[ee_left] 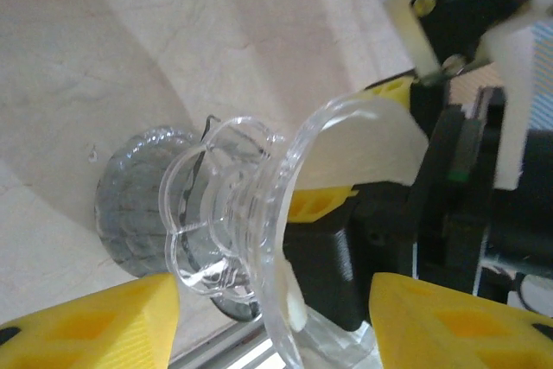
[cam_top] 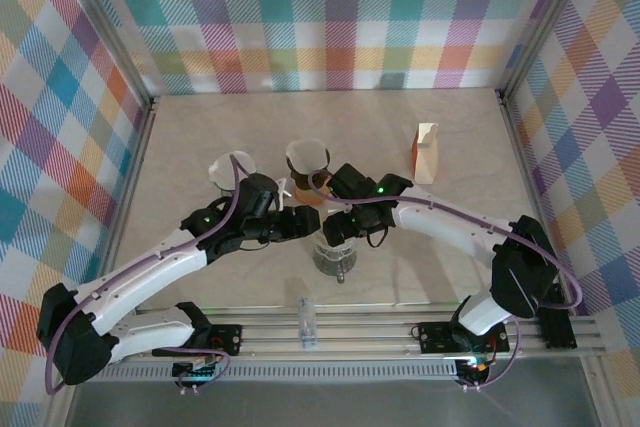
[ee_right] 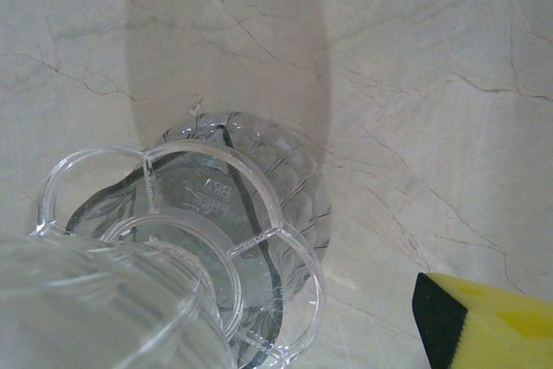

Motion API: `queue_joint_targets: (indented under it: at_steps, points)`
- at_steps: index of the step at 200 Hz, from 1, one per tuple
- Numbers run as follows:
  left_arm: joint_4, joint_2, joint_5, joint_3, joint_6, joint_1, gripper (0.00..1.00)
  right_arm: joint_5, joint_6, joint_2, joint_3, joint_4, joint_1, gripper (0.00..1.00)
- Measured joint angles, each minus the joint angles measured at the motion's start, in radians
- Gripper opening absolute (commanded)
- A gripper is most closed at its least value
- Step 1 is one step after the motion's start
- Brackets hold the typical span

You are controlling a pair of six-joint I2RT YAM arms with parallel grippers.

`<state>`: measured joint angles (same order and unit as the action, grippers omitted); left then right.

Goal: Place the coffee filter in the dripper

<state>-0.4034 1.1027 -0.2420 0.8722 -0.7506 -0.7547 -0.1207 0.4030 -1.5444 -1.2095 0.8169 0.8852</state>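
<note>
The clear plastic dripper stands upright on a ribbed glass carafe, its wide mouth facing up. A white coffee filter lies in that mouth, between the left gripper's yellow fingers. My left gripper is part open, with its fingers standing on either side of the dripper's foot. In the right wrist view the dripper sits low on the left over the carafe. One yellow finger stands well clear of it. Both grippers, left and right, meet mid-table.
An orange-tinted glass and a clear glass piece stand just behind the grippers. A small brown-and-white carton stands at the back right. The carafe sits close to the metal rail at the near edge. Checked walls close three sides.
</note>
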Motion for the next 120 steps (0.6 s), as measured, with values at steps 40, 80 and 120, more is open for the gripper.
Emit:
queue_joint_targets:
  at_steps: [40, 80, 120]
  points:
    - [0.008, 0.053, 0.005, 0.012, 0.016, 0.007, 0.54, -0.002, 0.0, 0.001, 0.003, 0.0, 0.0, 0.83]
    - [0.008, 0.077, 0.011, 0.023, 0.035, 0.008, 0.37, -0.002, 0.001, 0.001, 0.003, -0.001, 0.0, 0.83]
    - [0.014, 0.076, -0.001, 0.023, 0.034, 0.008, 0.29, -0.003, 0.001, 0.002, 0.003, 0.0, 0.0, 0.83]
